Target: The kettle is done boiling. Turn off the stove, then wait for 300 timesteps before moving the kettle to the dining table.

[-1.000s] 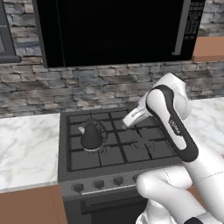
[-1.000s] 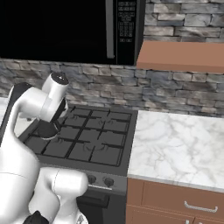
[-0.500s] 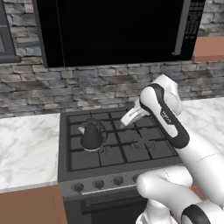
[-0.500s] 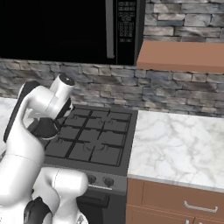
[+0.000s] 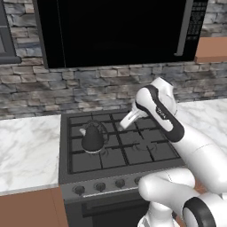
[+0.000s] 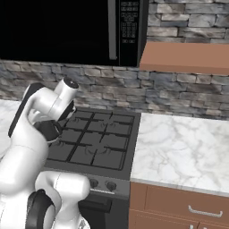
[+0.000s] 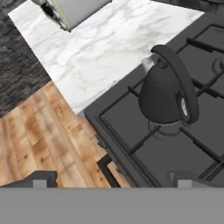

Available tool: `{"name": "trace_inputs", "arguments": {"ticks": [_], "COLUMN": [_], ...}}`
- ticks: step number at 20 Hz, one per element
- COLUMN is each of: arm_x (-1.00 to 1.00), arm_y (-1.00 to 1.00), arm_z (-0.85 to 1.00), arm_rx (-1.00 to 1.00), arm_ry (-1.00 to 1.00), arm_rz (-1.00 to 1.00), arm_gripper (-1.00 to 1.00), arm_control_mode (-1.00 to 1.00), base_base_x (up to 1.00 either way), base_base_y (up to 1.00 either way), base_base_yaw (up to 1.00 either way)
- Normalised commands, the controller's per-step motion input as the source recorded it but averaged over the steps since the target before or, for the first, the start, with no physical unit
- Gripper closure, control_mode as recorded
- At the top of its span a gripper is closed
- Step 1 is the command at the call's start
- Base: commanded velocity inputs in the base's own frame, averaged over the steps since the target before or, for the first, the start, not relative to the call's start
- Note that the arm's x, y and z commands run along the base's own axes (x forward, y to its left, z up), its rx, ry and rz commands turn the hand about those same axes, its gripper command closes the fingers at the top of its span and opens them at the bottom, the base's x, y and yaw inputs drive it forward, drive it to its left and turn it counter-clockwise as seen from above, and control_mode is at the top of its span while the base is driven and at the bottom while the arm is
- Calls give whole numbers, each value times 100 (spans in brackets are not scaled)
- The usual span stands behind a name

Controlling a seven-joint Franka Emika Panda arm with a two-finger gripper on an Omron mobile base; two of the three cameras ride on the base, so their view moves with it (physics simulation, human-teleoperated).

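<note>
The small black kettle (image 5: 93,138) sits upright on the front left burner of the dark grey stove (image 5: 133,155). My gripper (image 5: 123,125) hangs over the middle of the grates, just right of the kettle and apart from it. In the hand view the kettle (image 7: 168,94) lies ahead and to the right, arched handle up and pale spout toward the counter. My gripper (image 7: 113,181) is open, with nothing between its fingertips (image 7: 41,179). A row of round knobs (image 5: 100,186) runs along the stove's front. The dining table is out of view.
Marble counters flank the stove on the left (image 5: 26,150) and right (image 6: 183,143). A black microwave (image 5: 115,31) hangs above. A pale boxy thing (image 7: 72,11) stands on the left counter. Wooden floor (image 7: 39,135) shows below the stove's front.
The arm has swung left and its hand has dropped a little lower over the grates, closer to the kettle. The kettle has not moved and the jaws stay open.
</note>
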Motion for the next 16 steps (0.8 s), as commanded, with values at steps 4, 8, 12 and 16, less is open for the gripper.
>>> {"name": "trace_inputs", "arguments": {"ticks": [4, 8, 12, 16], "arm_x": [14, 9, 15, 18], "arm_y": [2, 2, 6, 10], "arm_z": [-16, -10, -14, -14], "arm_rx": [-2, -2, -1, 0], "arm_ry": [-8, -9, -4, 0], "arm_rz": [3, 0, 0, 0], "arm_gripper": [-100, -100, -100, -100], "arm_control_mode": [-100, -100, -100, -100], "base_base_x": [0, 0, 0, 0], "base_base_y": [0, 0, 0, 0], "base_base_yaw": [0, 0, 0, 0]}}
